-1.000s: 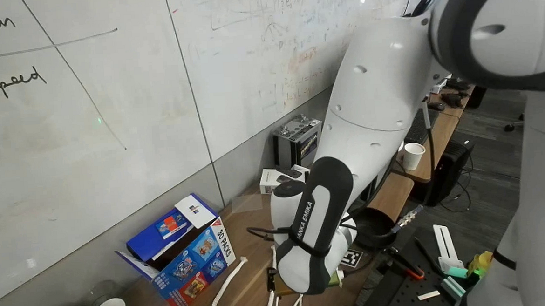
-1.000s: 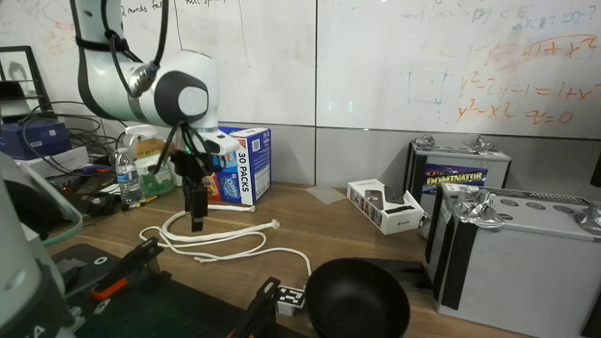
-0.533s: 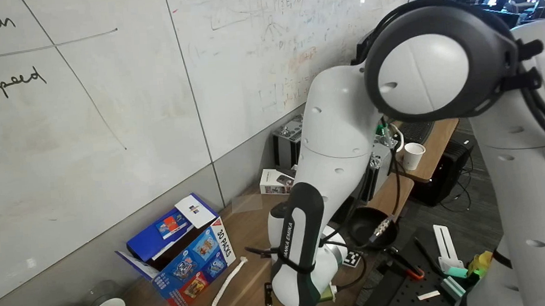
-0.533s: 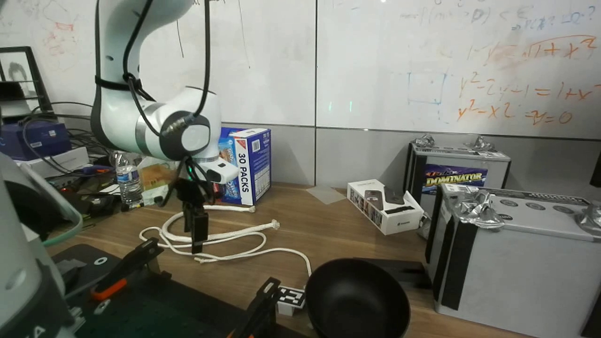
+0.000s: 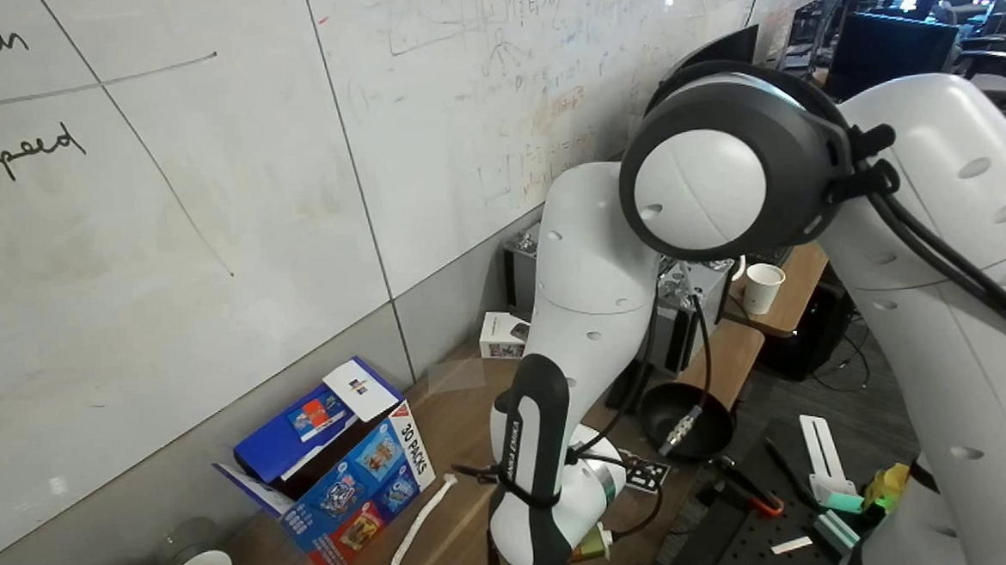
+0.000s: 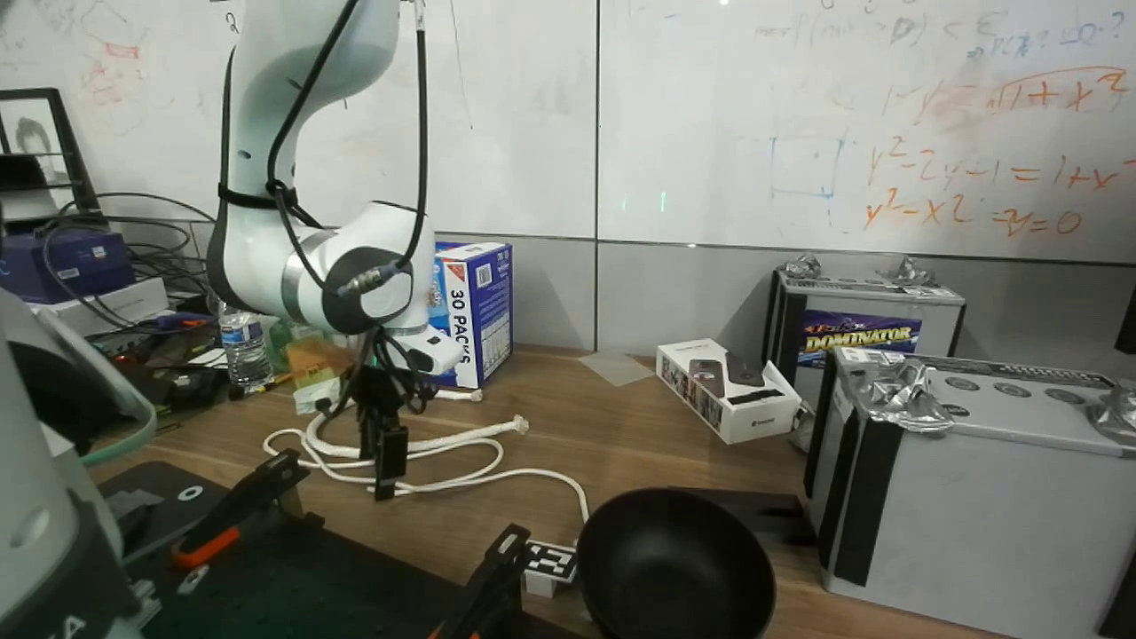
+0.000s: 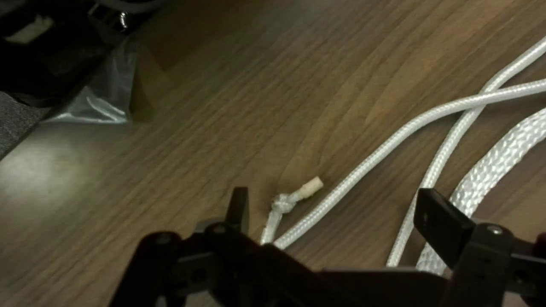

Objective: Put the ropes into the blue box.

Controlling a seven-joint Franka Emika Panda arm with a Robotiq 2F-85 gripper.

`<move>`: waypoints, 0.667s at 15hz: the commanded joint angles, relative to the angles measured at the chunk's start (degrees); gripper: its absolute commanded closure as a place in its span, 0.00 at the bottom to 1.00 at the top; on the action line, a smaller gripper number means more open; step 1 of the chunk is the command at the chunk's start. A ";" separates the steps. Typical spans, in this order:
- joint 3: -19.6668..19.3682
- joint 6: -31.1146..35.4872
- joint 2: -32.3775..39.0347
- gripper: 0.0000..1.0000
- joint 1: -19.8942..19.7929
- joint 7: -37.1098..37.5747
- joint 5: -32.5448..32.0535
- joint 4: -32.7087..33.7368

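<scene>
Lowering our empty, wide-spread gripper (image 7: 332, 207) over the last second, we bring it above the ropes (image 7: 480, 101) on the table (image 7: 213, 128) (a knotted end (image 7: 283, 204) shows in its gap); beyond, the blue box (image 5: 341, 482) stands unmoved and open, so a pick seems near.

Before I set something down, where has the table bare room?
Bare wood lies between the ropes, white carton and black pan; a narrower patch, between the blue box and pale sheet. Crowded: beneath the gripper, where ropes lie.
</scene>
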 commanded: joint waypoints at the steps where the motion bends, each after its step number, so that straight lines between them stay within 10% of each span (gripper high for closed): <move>1: -0.94 1.29 1.07 0.00 0.76 -2.56 2.13 1.68; 10: -0.81 1.62 2.40 0.00 0.26 -4.15 3.25 2.87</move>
